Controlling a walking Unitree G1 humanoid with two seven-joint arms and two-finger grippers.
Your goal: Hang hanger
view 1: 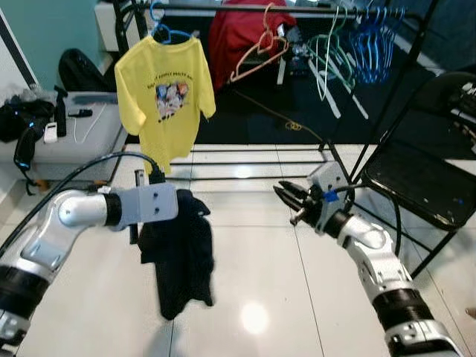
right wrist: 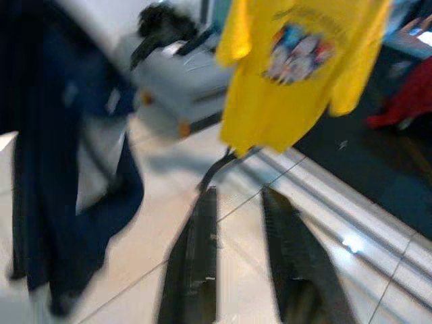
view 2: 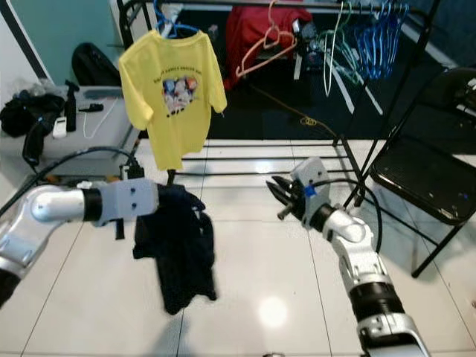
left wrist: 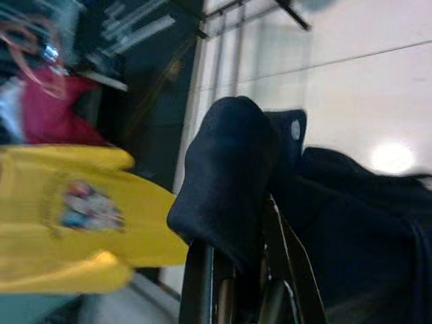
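A dark navy garment (view 1: 178, 256) hangs limp from my left gripper (view 1: 181, 202), which is shut on its top; in the left wrist view the cloth (left wrist: 229, 175) drapes over the black fingers (left wrist: 202, 283). No hanger can be made out inside it. My right gripper (view 1: 288, 199) is held out to the right of the garment, open, with nothing between its fingers (right wrist: 196, 263). A yellow T-shirt (view 1: 167, 97) hangs on a blue hanger (view 1: 165, 28) from the black clothes rail (view 1: 245, 7) behind. Empty hangers, orange (view 1: 260, 52), green (view 1: 327, 52) and blue (view 1: 372, 41), hang further along the rail.
A black folding chair (view 1: 424, 175) stands at the right beside the rack's slanted leg (view 1: 387, 123). A red garment (view 1: 242, 33) hangs behind the rail. At the left, a grey padded bench carries dark items. White glossy tiles (view 1: 260, 297) lie below.
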